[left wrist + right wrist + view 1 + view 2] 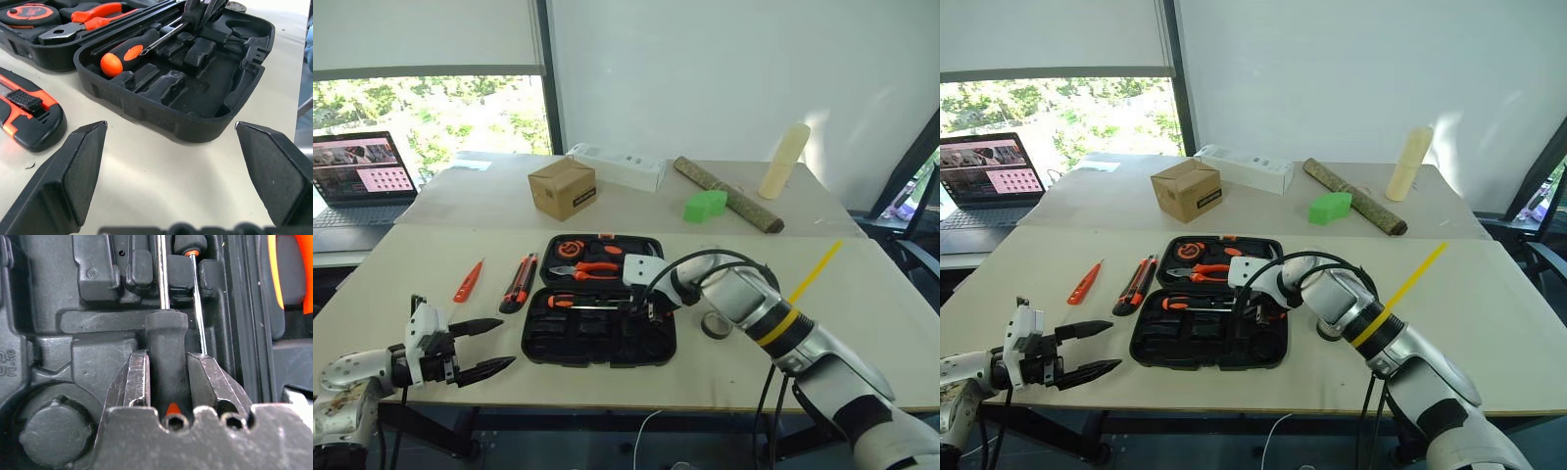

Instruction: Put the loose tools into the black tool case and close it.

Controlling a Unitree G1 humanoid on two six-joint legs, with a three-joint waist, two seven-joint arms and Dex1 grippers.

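**Right arm holding a screwdriver over the near half of the open case**

The black tool case (599,311) is lying open in the middle of the table (862,333), its two halves hinged along a left-to-right line. The right gripper (168,377) is reaching in from the right and pointing down into the near half, its two fingers pinching the dark handle of a screwdriver (167,340). The metal shaft is running on ahead of the fingers, along the gripper's own line. A second screwdriver (128,50) is already lying in the near half close to the hinge, its long axis left to right and its orange butt to the left. The coming move looks to turn on this: the held screwdriver appears to need its shaft lying along an empty slot beside that one before the fingers let go.

The left gripper (478,347) is hovering low over the near left part of the table, fingers spread wide and gripping nothing. It is the nearer arm to the tools lying outside the case: the utility knife (519,283) just left of the case, and the small orange screwdriver (468,281) farther left. A small tape roll (716,324) is resting on the table just right of the case, under the right arm.
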